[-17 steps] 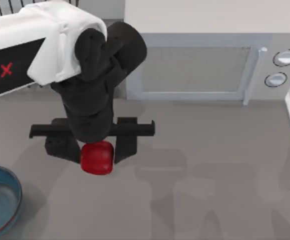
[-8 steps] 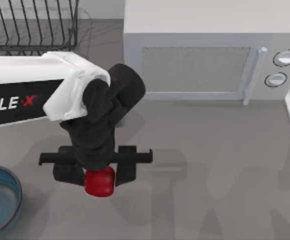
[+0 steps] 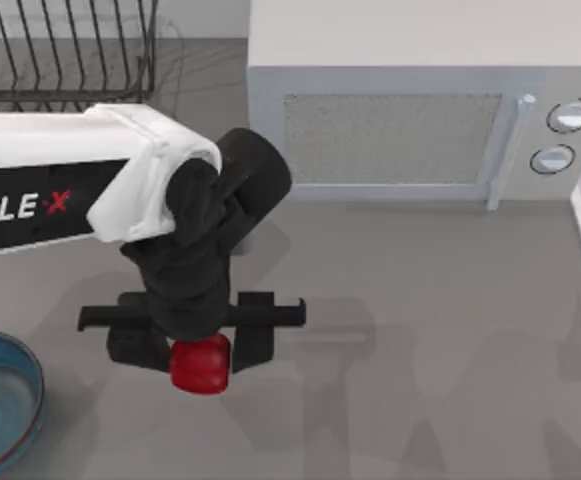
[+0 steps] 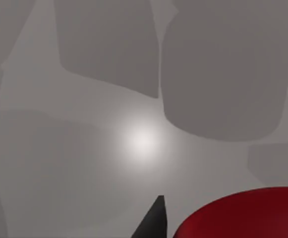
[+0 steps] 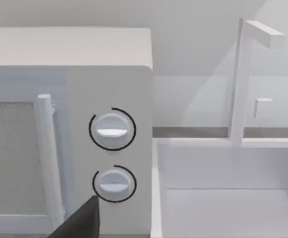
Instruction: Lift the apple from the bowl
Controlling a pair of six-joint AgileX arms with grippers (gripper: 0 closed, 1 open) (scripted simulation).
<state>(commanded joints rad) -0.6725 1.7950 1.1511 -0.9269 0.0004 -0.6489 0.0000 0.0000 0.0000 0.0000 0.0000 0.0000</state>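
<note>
My left gripper [image 3: 200,352] is shut on the red apple [image 3: 201,364], holding it above the grey table left of centre. The apple is well clear of the blue bowl [image 3: 32,378], which sits at the table's front left corner with nothing inside that I can see. In the left wrist view the apple [image 4: 243,214] shows as a red curve beside one dark fingertip [image 4: 152,223], with bare table below. The right wrist view shows a dark finger [image 5: 79,222] of the right gripper low in the picture.
A white microwave [image 3: 410,110] stands at the back, its handle and two knobs [image 5: 112,130] facing forward. A wire dish rack [image 3: 65,50] sits at the back left. A white sink basin with a tap [image 5: 243,79] lies beside the microwave on the right.
My left arm has carried the apple toward the front of the table and a little lower in the top view over the last second. It has barely moved in the last half second.
</note>
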